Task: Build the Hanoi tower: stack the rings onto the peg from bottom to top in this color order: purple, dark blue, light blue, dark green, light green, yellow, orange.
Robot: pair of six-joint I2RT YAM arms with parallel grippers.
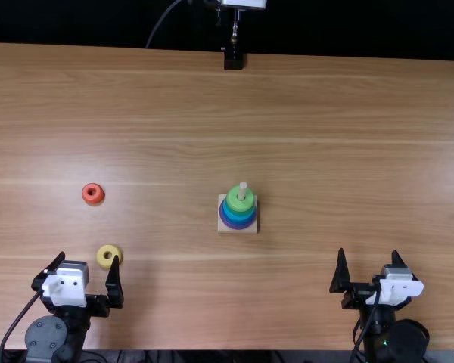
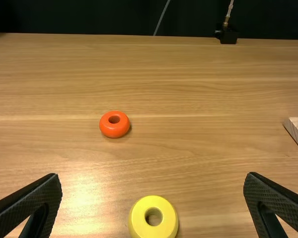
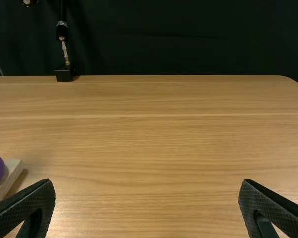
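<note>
Top view: my L gripper (image 1: 89, 255) is empty, fingers wide apart, w/ the yellow ring (image 1: 101, 258) right by its R fingertip & the orange ring (image 1: 94, 200) farther out on the table (image 1: 166, 121). My R gripper (image 1: 368, 251) is also spread, nothing in it; the wooden base (image 1: 222, 229) sits well off to its L, peg (image 1: 243, 187) upright, purple ring (image 1: 237, 226) low, blue above, green ring (image 1: 240, 205) on top.

L wrist view: fingers apart, yellow ring nr. & btwn their lines, orange one beyond; base corner off to one side.

R wrist view: fingers apart, bare wood btwn; part of base & purple ring to one side.
</note>
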